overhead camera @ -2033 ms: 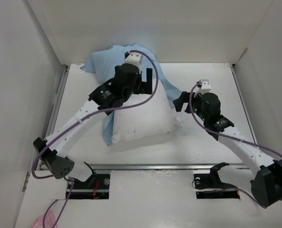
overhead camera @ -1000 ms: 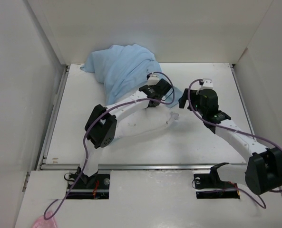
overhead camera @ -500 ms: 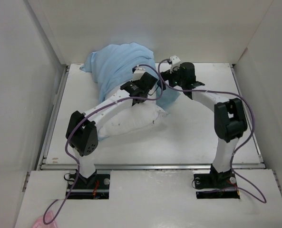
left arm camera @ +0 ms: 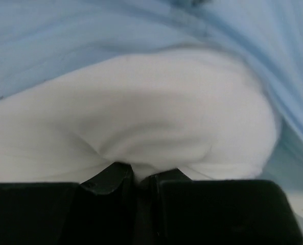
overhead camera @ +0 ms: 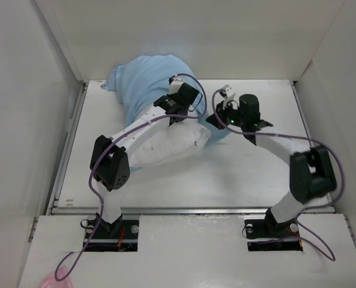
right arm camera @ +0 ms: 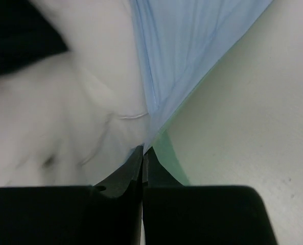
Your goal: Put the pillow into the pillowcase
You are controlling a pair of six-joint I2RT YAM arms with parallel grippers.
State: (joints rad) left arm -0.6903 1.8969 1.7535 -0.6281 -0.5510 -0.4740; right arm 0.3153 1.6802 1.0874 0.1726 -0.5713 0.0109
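Observation:
The white pillow (overhead camera: 165, 146) lies mid-table with its far end under the light blue pillowcase (overhead camera: 146, 84). My left gripper (overhead camera: 188, 110) reaches over the pillow's far right corner. In the left wrist view it (left arm camera: 139, 176) is shut on a pinch of the pillow (left arm camera: 141, 112), with blue pillowcase (left arm camera: 90, 30) draped behind. My right gripper (overhead camera: 214, 118) is just right of that corner. In the right wrist view it (right arm camera: 142, 151) is shut on the pillowcase (right arm camera: 192, 46) edge, mint-green lining showing beside the jaws, with the pillow (right arm camera: 79, 117) to the left.
White walls close in the table (overhead camera: 256, 180) on the left, back and right. A metal rail (overhead camera: 190, 210) runs along the front edge by the arm bases. A pink scrap (overhead camera: 54, 281) lies at the bottom left, off the table.
My right gripper swung round to the pillow's right corner and shut on the pillowcase edge. My left gripper, now holding the pillow, shifted slightly toward the back.

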